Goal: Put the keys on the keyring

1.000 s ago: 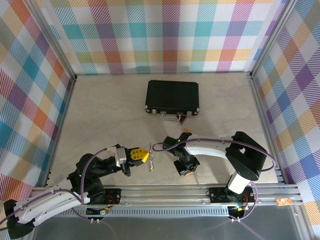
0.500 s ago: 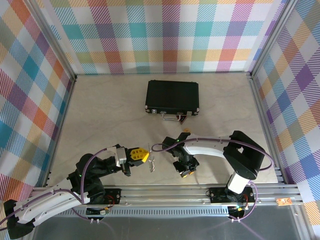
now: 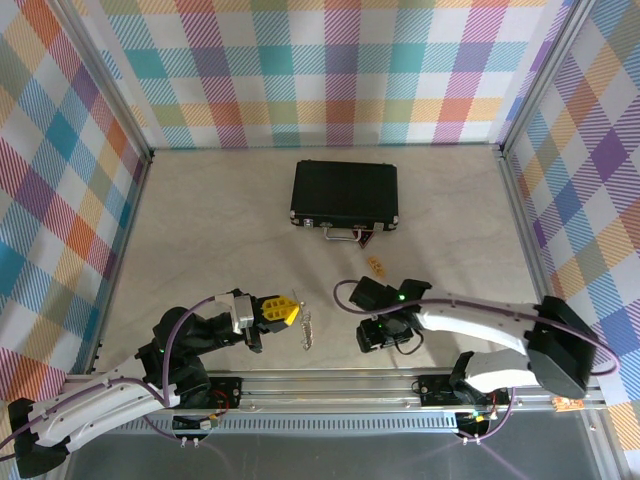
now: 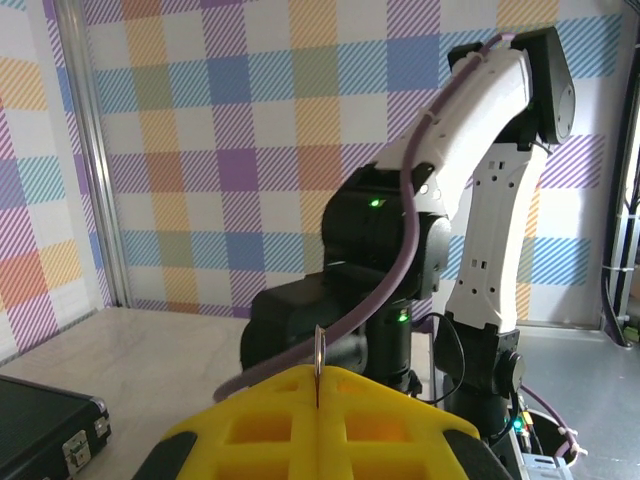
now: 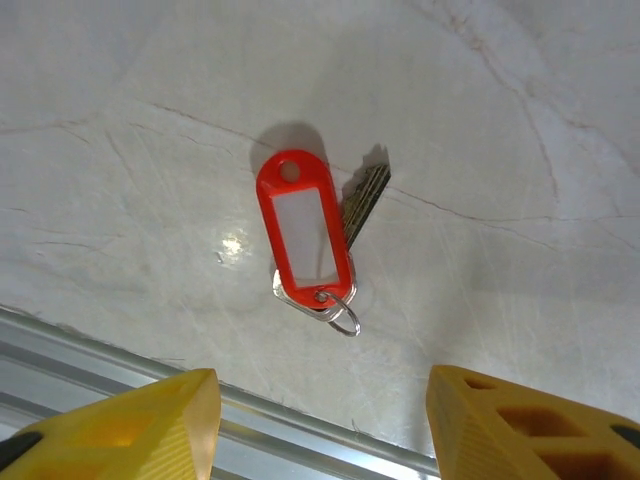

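One black case (image 3: 345, 194) shut, contents hidden; keys (image 5: 305, 240) on table (image 5: 520, 150).

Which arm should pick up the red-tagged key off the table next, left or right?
Probably the right. Its tool hangs open over the key, which lies free on the table. The left tool is shut on the keyring, so it is busy.

1. Left gripper (image 3: 287, 312): near-left of the black case (image 3: 345, 193), pointing right, yellow pads (image 4: 262, 425) clamped together on the keyring (image 3: 306, 328).
2. Left arm: raised, reaching in from further near-left of the case.
3. Right gripper (image 5: 320, 385): nearside of the case, aimed down, fingers spread, holding nothing.
4. Right arm: low, elbow near-right of the case.
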Available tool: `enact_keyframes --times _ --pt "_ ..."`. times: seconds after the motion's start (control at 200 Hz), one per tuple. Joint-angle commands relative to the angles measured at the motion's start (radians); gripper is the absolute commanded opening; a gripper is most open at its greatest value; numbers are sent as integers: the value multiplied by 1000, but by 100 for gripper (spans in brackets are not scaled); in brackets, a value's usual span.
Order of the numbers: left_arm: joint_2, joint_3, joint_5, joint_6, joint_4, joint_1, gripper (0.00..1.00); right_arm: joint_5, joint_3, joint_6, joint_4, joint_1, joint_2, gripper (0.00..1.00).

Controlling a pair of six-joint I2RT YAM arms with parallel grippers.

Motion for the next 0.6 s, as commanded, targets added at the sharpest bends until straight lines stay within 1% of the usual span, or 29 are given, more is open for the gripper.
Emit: enact_keyframes --times 0.0,0.145,0.415,0.595 --pt "-3 -11 21 -14 82 -6 0 54 -58 84 89 11 -76 57" --pt "3 -9 24 -14 86 -6 0 22 -135 103 162 13 -128 56" --pt "-6 -11 26 -14 82 -6 0 38 -245 191 242 14 -253 56" --pt "-4 -10 32 -15 84 -6 0 31 -303 206 264 12 -329 50"
